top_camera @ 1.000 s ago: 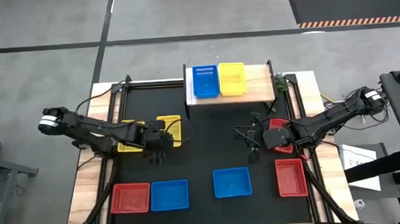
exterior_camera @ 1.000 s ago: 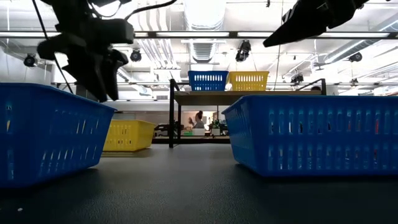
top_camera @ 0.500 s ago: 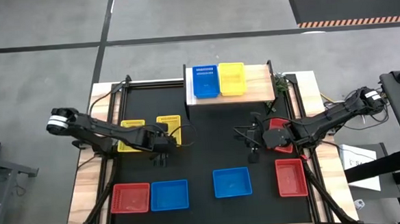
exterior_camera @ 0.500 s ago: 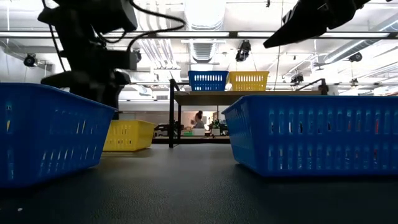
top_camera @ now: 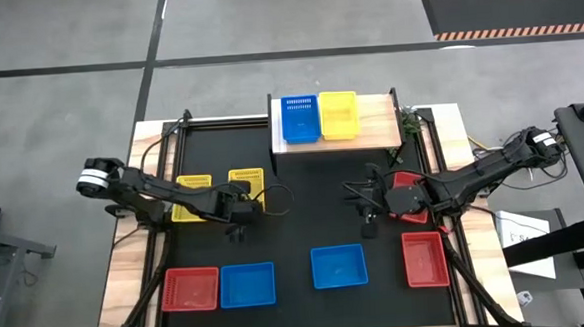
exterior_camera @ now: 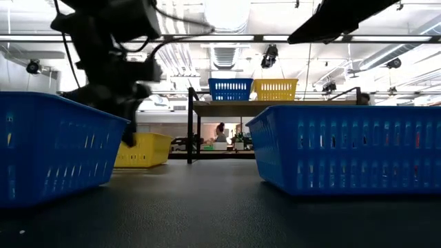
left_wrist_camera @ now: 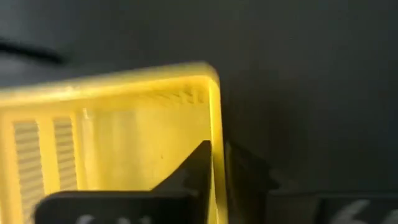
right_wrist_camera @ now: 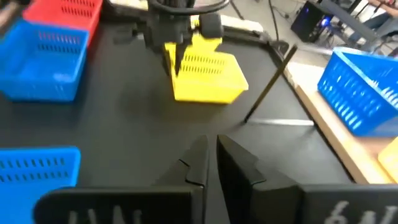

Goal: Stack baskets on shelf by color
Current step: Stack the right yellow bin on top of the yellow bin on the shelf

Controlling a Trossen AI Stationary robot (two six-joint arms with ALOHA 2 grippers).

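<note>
Two yellow baskets [top_camera: 192,197] [top_camera: 246,184] lie side by side on the left of the black mat. My left gripper [top_camera: 241,210] stands at the near end of the right-hand one [left_wrist_camera: 124,143], shut on its wall. My right gripper [top_camera: 366,208] [right_wrist_camera: 211,155] hovers shut and empty over the mat, just left of a red basket [top_camera: 408,195] that its arm partly covers. The wooden shelf [top_camera: 375,129] at the far edge carries a blue basket [top_camera: 300,119] and a yellow basket [top_camera: 337,114] next to each other. My left gripper has one finger [left_wrist_camera: 198,171] inside the yellow basket and one outside, with the near end wall [left_wrist_camera: 217,155] pinched between them, close to a corner. The fingers come from above, pointing down. The basket sits level with its bottom on the mat.
Along the near edge stand a red basket [top_camera: 190,289], two blue baskets [top_camera: 247,285] [top_camera: 338,266] and another red one [top_camera: 424,259]. The middle of the mat [top_camera: 309,203] between the two grippers is bare. A black frame stands around the mat.
My left gripper has moved a little toward the table's right edge, come down at the near end of the yellow basket and shut on its wall. The basket has stayed where it was.
</note>
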